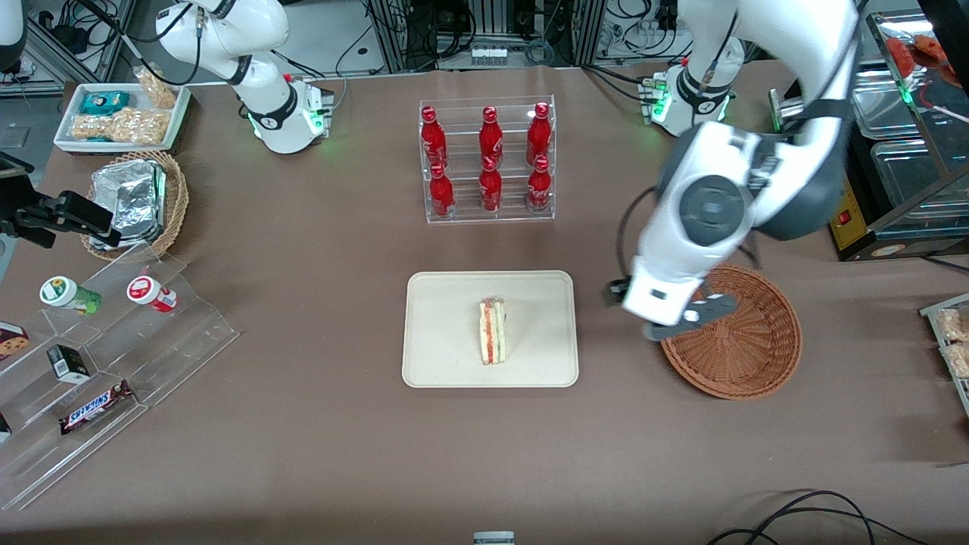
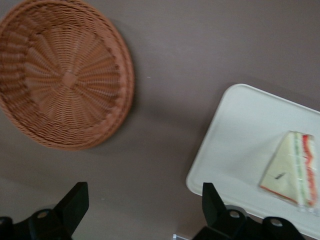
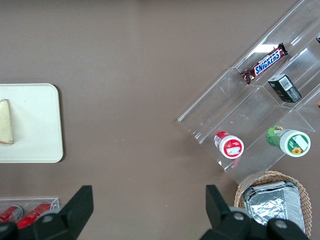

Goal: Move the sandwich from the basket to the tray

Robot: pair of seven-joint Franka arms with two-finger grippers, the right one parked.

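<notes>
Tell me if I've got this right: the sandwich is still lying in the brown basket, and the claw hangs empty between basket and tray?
Not quite. The sandwich lies on the tray, as the front view shows; the basket holds nothing. The claw does hang open and empty between them.

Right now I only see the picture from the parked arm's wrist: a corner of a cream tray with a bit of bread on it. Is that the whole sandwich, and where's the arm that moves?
Observer: Yes, the whole sandwich lies on the tray, filling layers showing.
Operator: And the moving arm?
Observer: Its gripper hangs between tray and reddish-brown basket, above the basket's rim, fingers spread, holding nothing.
Operator: Anything left in that basket?
Observer: No, only bare wicker shows inside.
</notes>
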